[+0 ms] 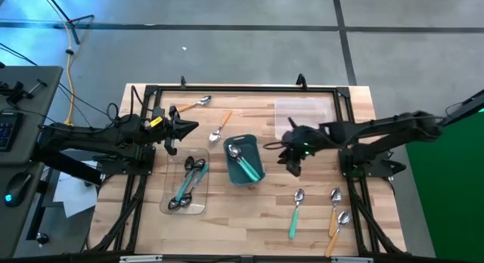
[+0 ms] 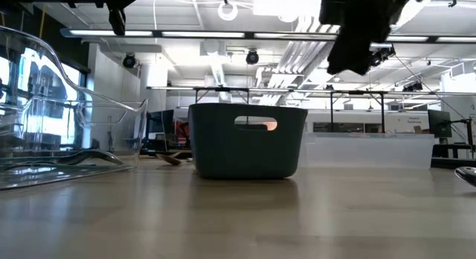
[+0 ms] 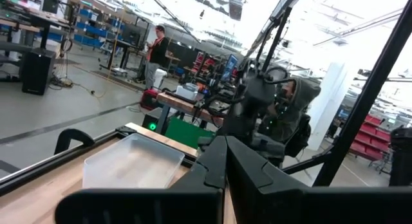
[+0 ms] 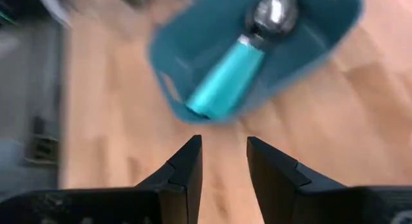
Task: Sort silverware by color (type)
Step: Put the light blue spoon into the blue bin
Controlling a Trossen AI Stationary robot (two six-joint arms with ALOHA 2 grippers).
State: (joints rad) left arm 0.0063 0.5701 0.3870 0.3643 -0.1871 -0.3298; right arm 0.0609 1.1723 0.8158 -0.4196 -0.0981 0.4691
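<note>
My right gripper [image 4: 223, 161] hangs above the table just to the right of the teal bin [image 1: 243, 162], fingers parted with a bare gap between them and nothing pinched. Straight ahead of those fingers, inside the bin, lie teal-handled spoons [image 4: 239, 60], shiny bowls toward the far wall. Nearer my base, well apart from the gripper on the front right of the table [image 1: 249, 218], lie one more teal spoon [image 1: 295, 211] and two orange-handled spoons [image 1: 337, 218] side by side.

My left gripper [image 1: 187, 128] waits at the far left of the table, fingers pressed together, empty. Beside it lies an orange spoon [image 1: 193, 104], and another orange spoon [image 1: 220, 128] rests between it and the bin. In front of it the clear tray [image 1: 186, 185] holds several spoons [image 1: 189, 183], teal and dark.
</note>
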